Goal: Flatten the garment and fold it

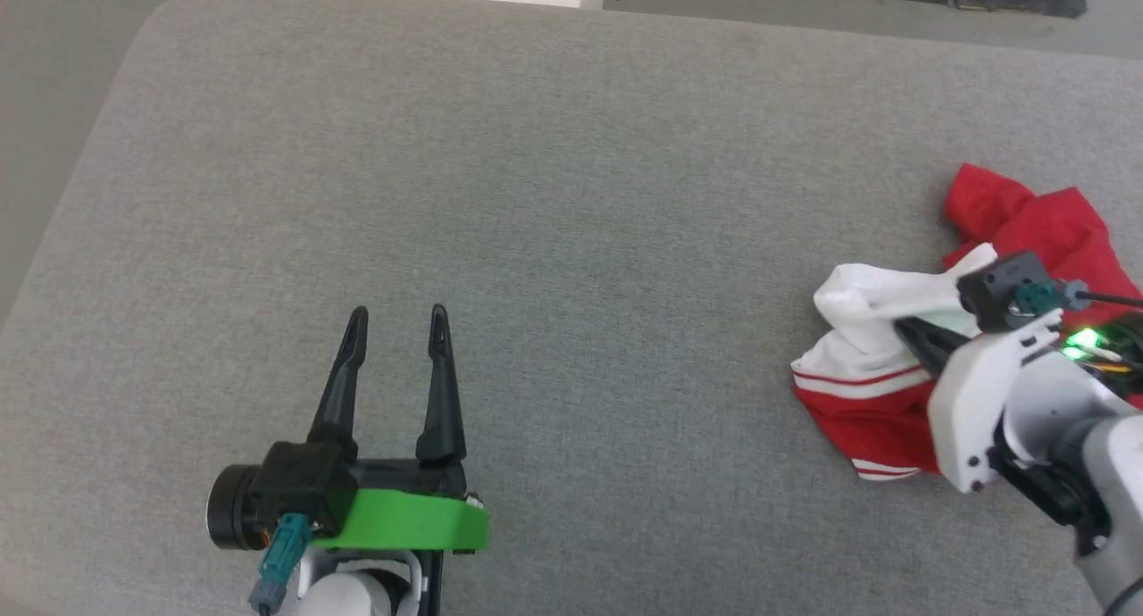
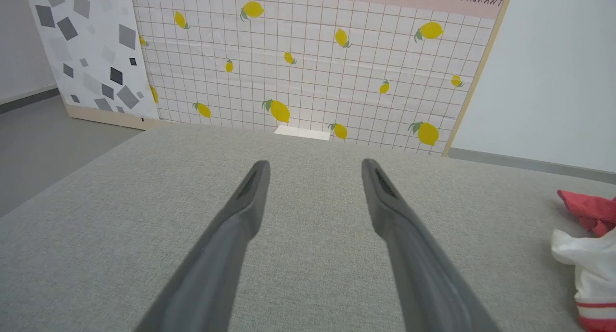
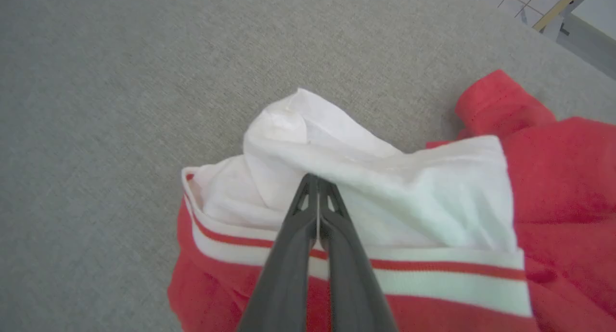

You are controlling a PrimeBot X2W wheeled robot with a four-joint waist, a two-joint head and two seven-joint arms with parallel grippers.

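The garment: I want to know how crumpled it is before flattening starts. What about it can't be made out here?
- Head view: the garment runs off the right edge; the right gripper and its arm cover its middle.
- Left wrist view: the right edge cuts it off.
- Right wrist view: folds hide its front; the white fold hides whether the shut gripper pinches cloth.

Head camera looking steeply down on grey worktop [image 1: 571,196]. Left wrist camera sitting low, facing far lemon-patterned wall [image 2: 313,57]. Right wrist camera hovering close over garment [image 3: 385,187] at right, sharing it with both others.
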